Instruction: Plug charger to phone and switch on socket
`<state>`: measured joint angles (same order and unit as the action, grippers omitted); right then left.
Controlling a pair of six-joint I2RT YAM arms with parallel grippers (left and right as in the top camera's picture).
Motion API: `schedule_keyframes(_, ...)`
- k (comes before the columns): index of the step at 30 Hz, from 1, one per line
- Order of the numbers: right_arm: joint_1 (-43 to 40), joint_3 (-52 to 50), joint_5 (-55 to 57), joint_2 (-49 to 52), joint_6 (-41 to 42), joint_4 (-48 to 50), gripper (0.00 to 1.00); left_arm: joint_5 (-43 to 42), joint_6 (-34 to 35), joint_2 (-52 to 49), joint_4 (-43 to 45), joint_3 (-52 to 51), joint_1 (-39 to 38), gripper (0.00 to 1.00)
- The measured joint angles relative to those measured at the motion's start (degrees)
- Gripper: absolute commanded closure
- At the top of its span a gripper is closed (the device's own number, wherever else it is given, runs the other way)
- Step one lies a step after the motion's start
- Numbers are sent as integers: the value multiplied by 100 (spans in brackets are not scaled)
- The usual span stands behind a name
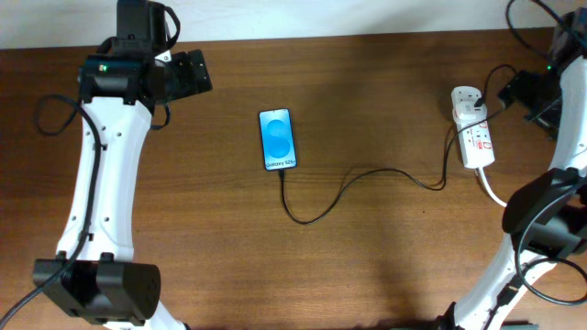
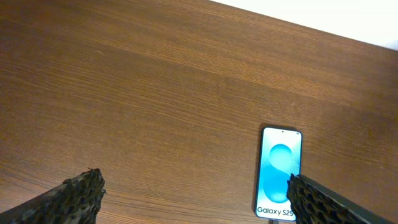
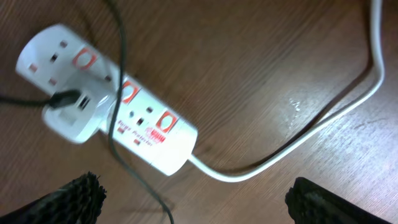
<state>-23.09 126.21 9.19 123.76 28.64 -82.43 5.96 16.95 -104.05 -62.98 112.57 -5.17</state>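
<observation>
Beside the socket your right fingers hang released, empty; its long axis slants across before them. Your left fingers, released too, are well apart.

on the one wooden bench lie one phone, one thin black charger cable, one white power strip with one white adapter plugged into it, and one thick white cord. the right wrist view shows three red-marked switches on the strip. there are two robot arms, the left arm and the right arm, and each wrist view shows two dark fingers: the left fingers in the left view and the right fingers in the right view.
</observation>
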Motion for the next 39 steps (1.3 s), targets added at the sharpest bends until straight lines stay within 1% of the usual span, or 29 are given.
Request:
schedule_keyframes(2,-192,0,28,138,120,107,1,11,0,0,0,0,0,1)
schedule_keyframes(4,-297,0,2,442,20,151,2,11,0,0,2,0,0,1)
schedule_keyframes(6,-341,0,-201,850,-409,378,2,11,0,0,0,0,0,1)
schedule_keyframes(9,-439,0,-658,1130,-1025,743,2,11,0,0,2,0,0,1)
schedule_keyframes(11,-470,0,-765,1215,-1217,800,2,13,0,0,0,0,0,1)
schedule_keyframes(18,-479,0,-824,1591,-1307,1169,2,13,0,0,2,0,0,1)
schedule_keyframes(23,-479,-9,-940,1596,-1443,1207,2,13,0,0,2,0,0,1)
schedule_keyframes(25,-479,-243,-1086,1609,-1576,1333,2,13,0,0,4,0,0,1)
schedule_keyframes(35,-490,-356,-1379,1613,-1648,1641,2,13,0,0,2,0,0,1)
schedule_keyframes(39,-505,-356,-1576,1613,-1661,1609,2,13,0,0,2,0,0,1)
